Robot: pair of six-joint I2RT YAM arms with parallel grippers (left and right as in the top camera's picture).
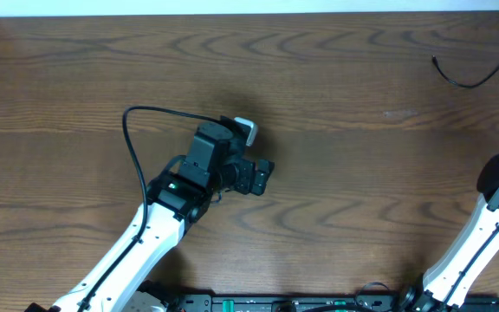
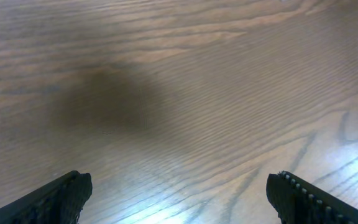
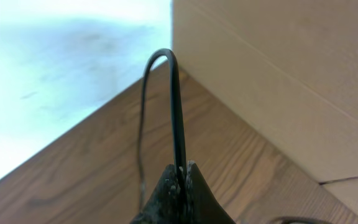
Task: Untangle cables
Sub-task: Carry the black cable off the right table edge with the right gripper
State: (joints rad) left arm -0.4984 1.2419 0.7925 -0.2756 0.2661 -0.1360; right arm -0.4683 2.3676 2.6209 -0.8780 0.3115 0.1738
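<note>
A thin black cable (image 3: 178,106) rises from between the fingers of my right gripper (image 3: 182,169), which is shut on it. The cable bends over at the top and drops back down toward the table on the left. In the overhead view a thin black cable (image 1: 464,81) curves across the table's far right corner; the right arm (image 1: 490,218) reaches toward the right edge and its fingers are outside that view. My left gripper (image 2: 179,198) is open wide well above bare wood, with nothing between its fingers (image 2: 72,194). From overhead it (image 1: 262,178) sits left of the table's middle.
The wooden table (image 1: 336,130) fills the views. A thicker black cord (image 1: 130,139) loops off the left arm. A beige wall or box (image 3: 278,74) stands close on the right of the right gripper, with a pale floor (image 3: 55,74) beyond the table corner.
</note>
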